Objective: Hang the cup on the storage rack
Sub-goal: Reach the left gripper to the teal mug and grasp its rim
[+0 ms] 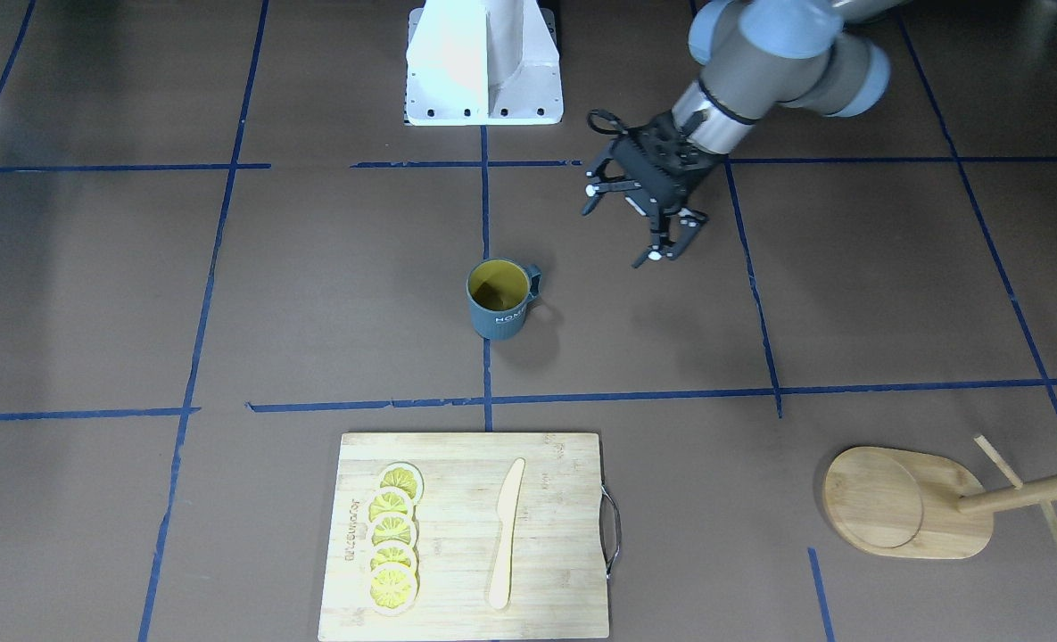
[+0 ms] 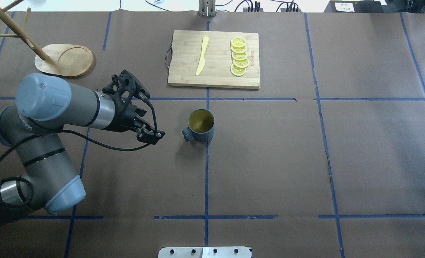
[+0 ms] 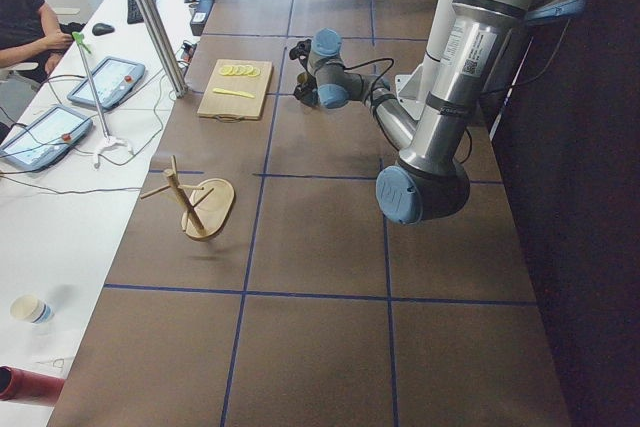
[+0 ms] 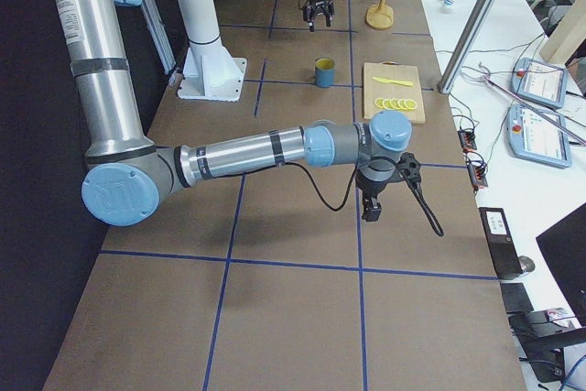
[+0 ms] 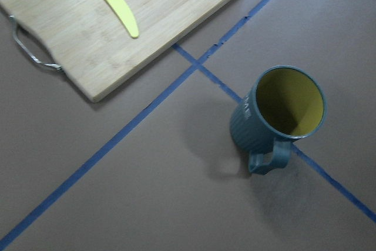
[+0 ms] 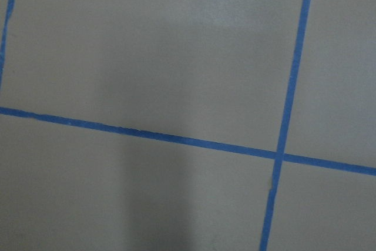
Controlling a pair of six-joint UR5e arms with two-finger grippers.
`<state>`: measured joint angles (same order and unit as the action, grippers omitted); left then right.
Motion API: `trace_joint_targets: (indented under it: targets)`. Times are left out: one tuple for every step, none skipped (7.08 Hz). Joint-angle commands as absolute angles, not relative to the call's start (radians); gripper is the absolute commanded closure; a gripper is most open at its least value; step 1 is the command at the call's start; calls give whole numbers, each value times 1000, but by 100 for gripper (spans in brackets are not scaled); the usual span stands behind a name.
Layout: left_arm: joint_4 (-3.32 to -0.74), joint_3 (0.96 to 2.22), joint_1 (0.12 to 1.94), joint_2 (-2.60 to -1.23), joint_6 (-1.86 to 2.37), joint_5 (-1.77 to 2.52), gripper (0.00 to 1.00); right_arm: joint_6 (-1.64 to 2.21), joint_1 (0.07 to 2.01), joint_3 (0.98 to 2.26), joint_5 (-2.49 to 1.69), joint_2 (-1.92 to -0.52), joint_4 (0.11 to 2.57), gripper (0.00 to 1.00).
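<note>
The cup (image 2: pixel 201 125) stands upright on the brown table near its middle, dark teal with a yellow inside. Its loop handle (image 2: pixel 186 134) points toward my left gripper (image 2: pixel 155 116). That gripper is open and holds nothing, hovering a short way to the cup's left in the overhead view. From the front, the same gripper (image 1: pixel 632 225) sits up and to the right of the cup (image 1: pixel 499 303). The left wrist view looks down on the cup (image 5: pixel 276 116). The storage rack (image 2: pixel 65 59) stands at the far left corner, well away from the cup. My right gripper (image 4: pixel 371 208) shows only in the right side view, so I cannot tell whether it is open or shut.
A bamboo cutting board (image 2: pixel 183 71) with a metal handle lies beyond the cup, carrying a yellow knife (image 2: pixel 202 56) and a row of lemon slices (image 2: pixel 239 57). Blue tape lines grid the table. The robot's white base (image 1: pixel 483 62) stands at the near edge.
</note>
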<state>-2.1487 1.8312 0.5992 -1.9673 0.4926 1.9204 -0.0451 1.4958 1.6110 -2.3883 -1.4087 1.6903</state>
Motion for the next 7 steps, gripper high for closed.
trace_joint_targets:
  targets:
    - [-2169, 1799, 560, -1983, 502, 1876, 0, -129, 1535, 1604, -2384, -1489, 1686, 1]
    - [-2186, 1752, 557, -2011, 503, 1876, 0, -149, 1566, 1618, -2382, -1523, 1686, 1]
    - [-2219, 1687, 546, -2037, 506, 1876, 0, -149, 1580, 1644, -2382, -1558, 1686, 1]
    - [-2259, 1642, 535, -2063, 503, 1876, 0, -143, 1580, 1672, -2382, -1578, 1686, 1]
    - [-2263, 1606, 532, -2077, 505, 1876, 0, -137, 1580, 1687, -2384, -1589, 1686, 1]
    - [-2285, 1562, 531, -2107, 506, 1876, 1, -133, 1582, 1709, -2382, -1595, 1687, 1]
    - [-2302, 1527, 528, -2130, 506, 1876, 1, -133, 1580, 1709, -2382, -1595, 1687, 1]
